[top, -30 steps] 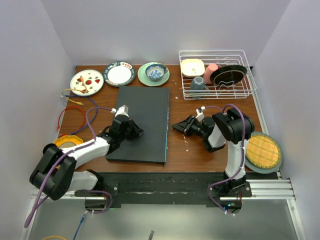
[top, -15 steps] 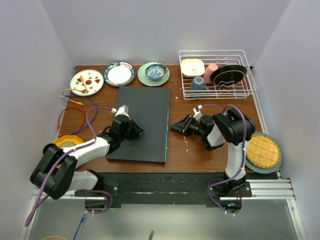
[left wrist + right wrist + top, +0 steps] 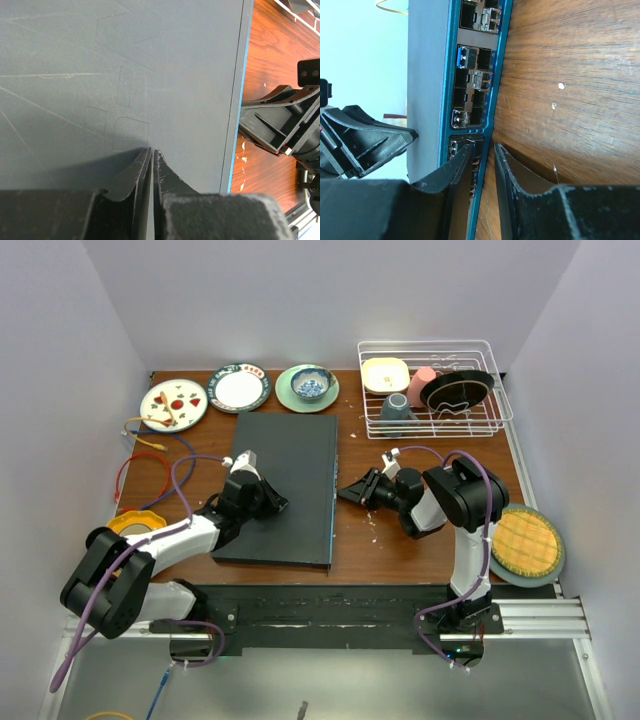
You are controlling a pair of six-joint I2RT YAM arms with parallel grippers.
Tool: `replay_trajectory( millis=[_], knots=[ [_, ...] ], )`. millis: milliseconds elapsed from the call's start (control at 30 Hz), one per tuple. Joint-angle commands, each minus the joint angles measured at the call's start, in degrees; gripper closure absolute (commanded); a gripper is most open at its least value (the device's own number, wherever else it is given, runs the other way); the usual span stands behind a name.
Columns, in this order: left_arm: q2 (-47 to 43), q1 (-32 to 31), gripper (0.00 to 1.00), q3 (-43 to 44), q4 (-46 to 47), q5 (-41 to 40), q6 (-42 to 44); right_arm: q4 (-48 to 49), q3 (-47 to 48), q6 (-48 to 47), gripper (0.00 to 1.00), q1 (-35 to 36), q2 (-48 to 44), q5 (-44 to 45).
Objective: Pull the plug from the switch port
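The switch (image 3: 285, 485) is a flat black box lying mid-table, its bluish port side (image 3: 333, 495) facing right. My left gripper (image 3: 264, 497) rests on its top and is shut, tips on the black lid (image 3: 151, 152). My right gripper (image 3: 347, 490) is at the port side with its jaws a narrow gap apart (image 3: 482, 149), and nothing shows between them. One fingertip (image 3: 467, 150) is at a socket of the port face (image 3: 472, 95). Small plugs sit in sockets: a blue-tabbed one (image 3: 464, 56) and silver ones (image 3: 480, 79), (image 3: 458, 118).
A wire dish rack (image 3: 435, 390) with cups and bowls stands at the back right. Plates (image 3: 174, 404), (image 3: 238, 387) and a bowl (image 3: 309, 387) line the back. A yellow plate (image 3: 526, 543) lies at the right, loose cables (image 3: 145, 455) and a yellow-rimmed dish (image 3: 135, 523) at the left.
My right gripper has moved left, closer to the switch's port side. The left gripper has stayed pressed on the lid.
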Motion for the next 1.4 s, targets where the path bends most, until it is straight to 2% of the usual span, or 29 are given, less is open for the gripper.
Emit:
replay_trajectory(
  millis=[0, 333, 433, 567, 667, 1367],
  knots=[
    [1.5, 0.2, 0.89, -1.8, -3.5, 0.4, 0.8, 2.6, 2.1, -0.4, 0.73, 2.0, 1.3, 3.1],
    [1.7, 0.2, 0.89, -2.6, -2.9, 0.6, 0.8, 5.4, 2.6, 1.0, 0.78, 2.0, 2.9, 4.8],
    [1.8, 0.2, 0.89, -2.6, -2.9, 0.7, 0.7, 7.1, 2.7, 1.6, 0.83, 2.0, 4.0, 4.6],
    [2.0, 0.2, 0.89, -2.6, -2.8, 0.7, 0.7, 8.9, 2.3, 2.6, 0.96, 2.0, 5.2, 4.6],
    [2.0, 0.2, 0.89, -2.6, -2.8, 0.7, 0.8, 10.0, 1.6, 3.0, 1.00, 2.0, 5.6, 4.7],
    [1.6, 0.3, 0.89, -2.6, -2.9, 0.8, 0.6, 9.9, -2.9, 1.7, 1.00, 1.6, 1.2, 7.4]
  ],
)
